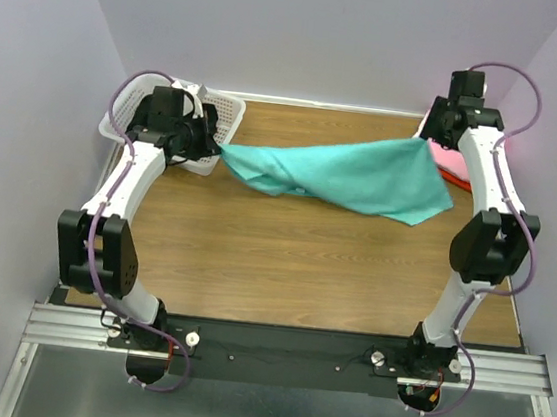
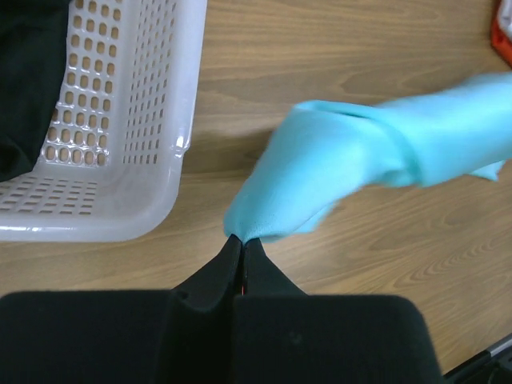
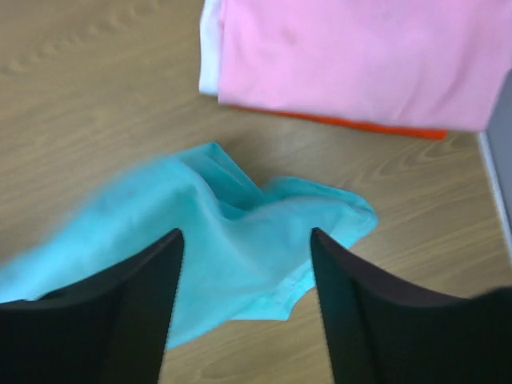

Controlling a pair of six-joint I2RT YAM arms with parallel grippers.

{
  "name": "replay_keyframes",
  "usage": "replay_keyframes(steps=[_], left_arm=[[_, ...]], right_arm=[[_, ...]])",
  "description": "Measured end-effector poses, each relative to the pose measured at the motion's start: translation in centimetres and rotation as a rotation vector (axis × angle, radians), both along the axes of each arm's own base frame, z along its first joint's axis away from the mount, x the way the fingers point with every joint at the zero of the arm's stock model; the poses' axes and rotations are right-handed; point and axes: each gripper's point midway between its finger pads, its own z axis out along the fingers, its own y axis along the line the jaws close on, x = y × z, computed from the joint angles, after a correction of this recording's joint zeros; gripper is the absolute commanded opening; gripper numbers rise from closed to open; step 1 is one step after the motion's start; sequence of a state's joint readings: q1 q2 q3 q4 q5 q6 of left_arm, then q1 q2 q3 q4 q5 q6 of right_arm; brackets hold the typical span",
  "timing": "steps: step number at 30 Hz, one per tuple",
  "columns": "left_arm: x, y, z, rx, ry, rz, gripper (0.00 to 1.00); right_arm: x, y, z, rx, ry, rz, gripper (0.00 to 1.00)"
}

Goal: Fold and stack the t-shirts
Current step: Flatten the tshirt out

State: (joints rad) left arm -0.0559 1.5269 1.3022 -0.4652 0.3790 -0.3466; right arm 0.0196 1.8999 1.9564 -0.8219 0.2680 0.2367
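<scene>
The turquoise t-shirt [image 1: 353, 177] hangs stretched across the back of the table, its right part drooping to the wood. My left gripper [image 1: 215, 146] is shut on its left corner next to the basket; the wrist view shows the cloth [image 2: 360, 160] pinched at the fingertips of this gripper [image 2: 242, 240]. My right gripper [image 1: 429, 137] is open above the shirt's right end; in its wrist view the gripper [image 3: 246, 234] has its jaws wide apart and the blurred cloth [image 3: 232, 240] lies below, not held. A folded pink shirt [image 3: 360, 56] lies on a red-orange one [image 3: 360, 124] at the far right.
A white slatted basket [image 1: 224, 112] stands at the back left, close to my left gripper; its wall [image 2: 144, 120] is beside the fingers and something dark [image 2: 24, 80] lies inside. The folded stack [image 1: 450, 163] sits against the right wall. A white edge [image 3: 210, 48] shows beside the pink shirt.
</scene>
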Motion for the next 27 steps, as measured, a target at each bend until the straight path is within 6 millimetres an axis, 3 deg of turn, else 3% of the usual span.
replay_keyframes(steps=[3, 5, 9, 11, 15, 18, 27], left_arm=[[0.4, -0.7, -2.2, 0.004, 0.047, -0.023, 0.00], [0.4, -1.4, -3.0, 0.001, 0.065, -0.046, 0.00], [0.2, -2.9, -4.2, -0.004, 0.085, -0.105, 0.00], [0.1, -3.4, -4.4, -0.002, 0.088, -0.129, 0.00], [-0.1, -3.5, -4.8, 0.014, 0.090, -0.154, 0.00], [0.0, -3.4, -5.0, 0.027, 0.087, -0.170, 0.00], [0.0, -3.2, -5.4, 0.054, 0.097, -0.200, 0.00]], right_arm=[[-0.4, 0.6, -5.3, 0.049, 0.121, 0.014, 0.75], [-1.9, 1.0, -7.2, 0.077, 0.173, 0.018, 0.74], [-7.0, 2.5, -10.8, 0.167, 0.263, 0.025, 0.71], [-10.7, 3.2, -12.7, 0.211, 0.315, 0.020, 0.69], [-14.4, 4.4, -15.0, 0.289, 0.364, 0.006, 0.65], [-14.8, 4.9, -16.2, 0.322, 0.374, -0.002, 0.64], [-12.0, 5.1, -18.2, 0.336, 0.344, -0.001, 0.61]])
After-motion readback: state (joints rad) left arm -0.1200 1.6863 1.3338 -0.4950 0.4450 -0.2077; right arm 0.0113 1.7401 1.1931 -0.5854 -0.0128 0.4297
